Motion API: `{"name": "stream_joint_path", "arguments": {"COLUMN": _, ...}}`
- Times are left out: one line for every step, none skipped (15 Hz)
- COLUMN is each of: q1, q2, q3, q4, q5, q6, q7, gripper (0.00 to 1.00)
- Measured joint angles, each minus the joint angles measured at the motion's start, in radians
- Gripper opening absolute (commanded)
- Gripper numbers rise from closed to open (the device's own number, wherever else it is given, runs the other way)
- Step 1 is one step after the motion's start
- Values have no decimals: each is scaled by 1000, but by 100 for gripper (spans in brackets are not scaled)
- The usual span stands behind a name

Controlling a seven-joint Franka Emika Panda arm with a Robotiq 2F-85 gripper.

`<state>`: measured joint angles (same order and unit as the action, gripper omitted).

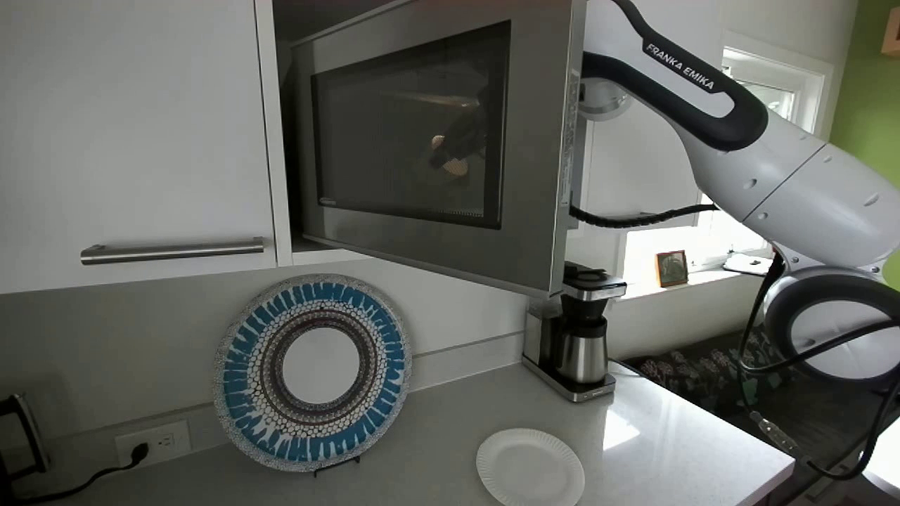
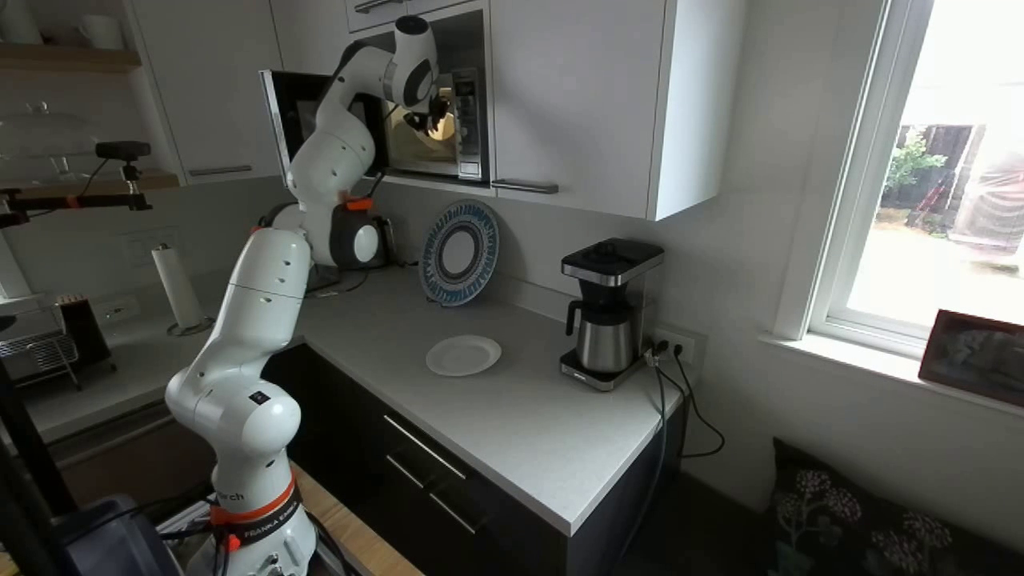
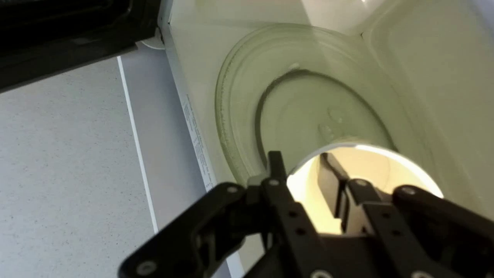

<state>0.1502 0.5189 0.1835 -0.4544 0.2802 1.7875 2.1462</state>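
My gripper [image 3: 301,157] reaches into an open, lit microwave, also visible in an exterior view [image 2: 428,122]. Its fingers are apart and straddle the near left rim of a white round cup or bowl [image 3: 366,163]. One finger is outside the rim, close to the wall. The other is inside, with a gap between it and the wall. The inside of the cup or bowl is brightly lit; its lower part is hidden by the gripper. A glass turntable [image 3: 224,90] lies on the microwave floor. The microwave [image 2: 469,120] sits in an upper cabinet.
The open microwave door [image 1: 538,140] hangs out beside the arm. On the counter below are a white plate [image 1: 531,467], a coffee maker [image 2: 606,320] and a blue patterned disc on a stand [image 1: 242,379]. A paper towel roll [image 2: 178,288] stands farther left.
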Motion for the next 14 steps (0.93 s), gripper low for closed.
{"name": "stream_joint_path", "arguments": {"q1": 0, "q2": 0, "q3": -3, "q4": 0, "q5": -2, "q6": 0, "q7": -7, "gripper": 31}}
{"name": "stream_joint_path", "arguments": {"q1": 0, "q2": 0, "q3": -7, "q4": 0, "q5": -3, "q6": 0, "q7": -13, "gripper": 31}}
{"name": "stream_joint_path", "arguments": {"q1": 0, "q2": 0, "q3": -9, "q4": 0, "q5": -4, "q6": 0, "q7": -17, "gripper": 32}}
{"name": "stream_joint_path", "arguments": {"q1": 0, "q2": 0, "q3": -11, "q4": 0, "q5": -6, "q6": 0, "q7": -22, "gripper": 31}}
{"name": "stream_joint_path", "arguments": {"q1": 0, "q2": 0, "q3": -13, "q4": 0, "q5": -7, "q6": 0, "q7": -27, "gripper": 22}}
{"name": "stream_joint_path", "arguments": {"q1": 0, "q2": 0, "q3": -15, "q4": 0, "q5": -8, "q6": 0, "q7": -30, "gripper": 16}}
{"name": "stream_joint_path", "arguments": {"q1": 0, "q2": 0, "q3": -17, "q4": 0, "q5": -9, "q6": 0, "q7": -33, "gripper": 3}}
{"name": "stream_joint_path", "arguments": {"q1": 0, "q2": 0, "q3": -19, "q4": 0, "q5": -10, "q6": 0, "q7": -36, "gripper": 0}}
{"name": "stream_joint_path", "arguments": {"q1": 0, "q2": 0, "q3": -21, "q4": 0, "q5": -10, "q6": 0, "q7": -40, "gripper": 0}}
{"name": "stream_joint_path", "arguments": {"q1": -1, "q2": 0, "q3": -22, "q4": 0, "q5": -11, "q6": 0, "q7": -47, "gripper": 0}}
{"name": "stream_joint_path", "arguments": {"q1": -1, "q2": 0, "q3": -23, "q4": 1, "q5": -11, "q6": 2, "q7": -54, "gripper": 1}}
{"name": "stream_joint_path", "arguments": {"q1": -1, "q2": 0, "q3": -24, "q4": 2, "q5": -13, "q6": 2, "q7": -63, "gripper": 1}}
{"name": "stream_joint_path", "arguments": {"q1": -1, "q2": -1, "q3": -25, "q4": 2, "q5": -16, "q6": 3, "q7": -72, "gripper": 1}}
{"name": "stream_joint_path", "arguments": {"q1": -1, "q2": -2, "q3": -26, "q4": 2, "q5": -21, "q6": 3, "q7": -84, "gripper": 1}}
